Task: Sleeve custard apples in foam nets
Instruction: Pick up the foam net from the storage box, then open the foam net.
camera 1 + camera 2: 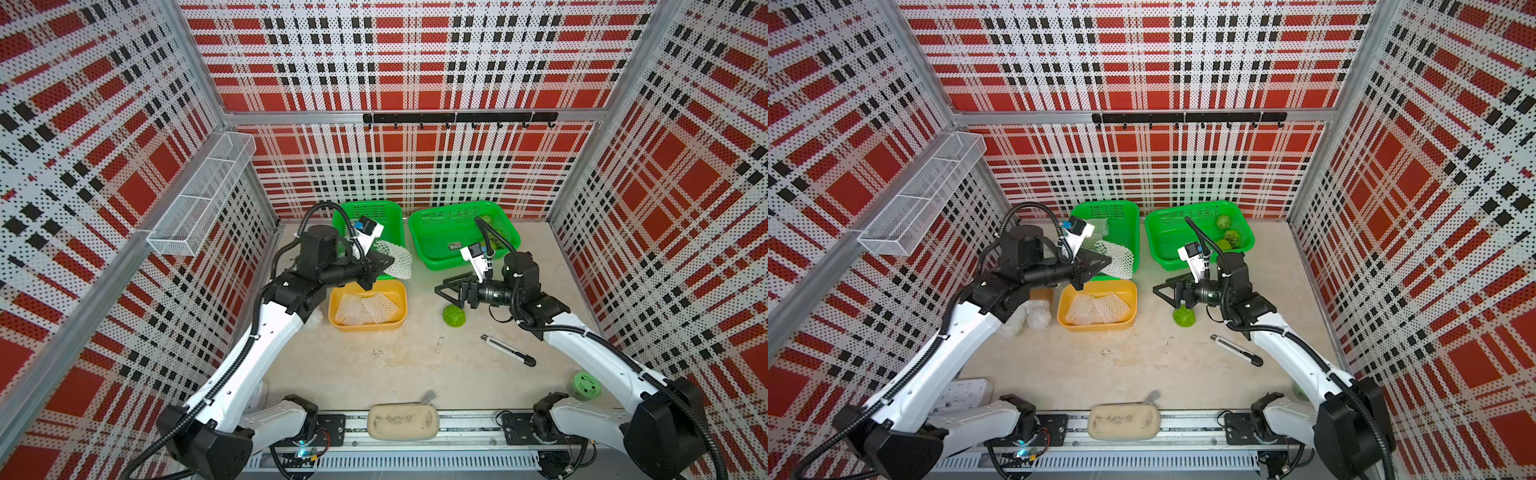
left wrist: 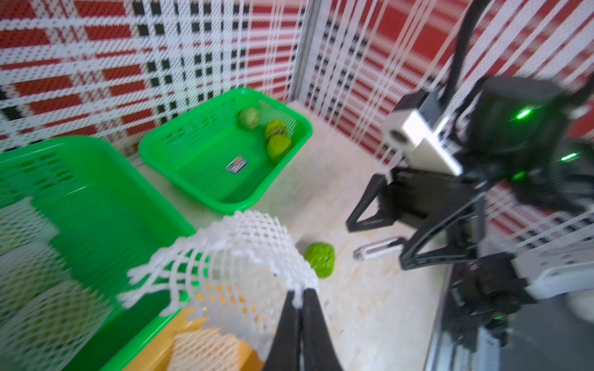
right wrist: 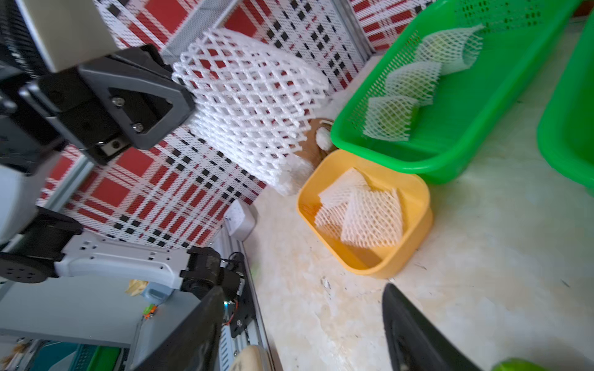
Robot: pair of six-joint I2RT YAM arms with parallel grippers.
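Foam net (image 2: 231, 253) clamped in left gripper (image 2: 299, 294); right gripper (image 3: 299, 292) jaws apart near a custard apple (image 1: 454, 316); right wrist view best shows three netted fruits (image 3: 413, 82) in green basket (image 3: 498, 96).

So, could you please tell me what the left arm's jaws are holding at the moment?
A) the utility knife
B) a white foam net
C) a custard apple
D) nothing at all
B: in the left wrist view the left jaws are closed together on the edge of the foam net, while the custard apple lies loose on the table, apart from them.
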